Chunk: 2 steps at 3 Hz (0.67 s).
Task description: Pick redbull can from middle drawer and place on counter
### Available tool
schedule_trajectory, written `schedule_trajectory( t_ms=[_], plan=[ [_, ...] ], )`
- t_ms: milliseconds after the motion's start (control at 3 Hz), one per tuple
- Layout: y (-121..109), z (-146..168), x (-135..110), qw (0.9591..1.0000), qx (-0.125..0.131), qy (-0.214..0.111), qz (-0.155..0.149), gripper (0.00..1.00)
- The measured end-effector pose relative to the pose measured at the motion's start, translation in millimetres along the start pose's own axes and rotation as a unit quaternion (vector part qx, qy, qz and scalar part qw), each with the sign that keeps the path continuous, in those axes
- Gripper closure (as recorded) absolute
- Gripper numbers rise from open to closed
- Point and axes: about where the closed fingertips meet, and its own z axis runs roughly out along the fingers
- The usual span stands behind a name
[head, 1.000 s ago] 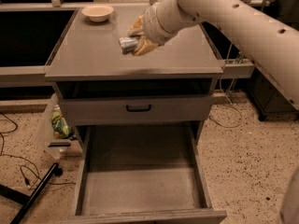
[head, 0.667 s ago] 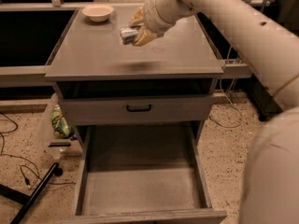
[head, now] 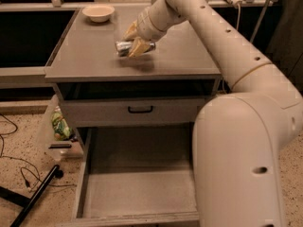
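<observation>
My gripper (head: 134, 45) is over the middle of the counter (head: 90, 60), shut on the redbull can (head: 124, 47). The can is slim and silver and lies sideways between the yellowish fingers (head: 137, 46), just above the counter surface, with its shadow right below. The middle drawer (head: 142, 190) is pulled out at the bottom of the view, and its flat grey floor shows nothing on it. My arm runs from the right foreground up to the gripper and hides the drawer's right side.
A cream bowl (head: 98, 12) stands at the counter's far left corner. A shut drawer front with a black handle (head: 140, 109) sits above the open drawer. A green packet (head: 60, 126) lies in a side bin on the left. Cables and a black pole (head: 35, 195) lie on the floor.
The gripper with the can came down closer to the counter's surface. The arm's large segment now fills the right foreground.
</observation>
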Motion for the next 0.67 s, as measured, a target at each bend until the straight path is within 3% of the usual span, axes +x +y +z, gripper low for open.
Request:
schedule_trajectory(
  t_ms=[333, 667],
  plan=[
    [16.4, 21.9, -0.8, 0.9983, -0.049, -0.029, 0.012, 1.00],
    [17.0, 21.3, -1.3, 0.9980, -0.053, -0.031, 0.012, 0.81]
  ],
)
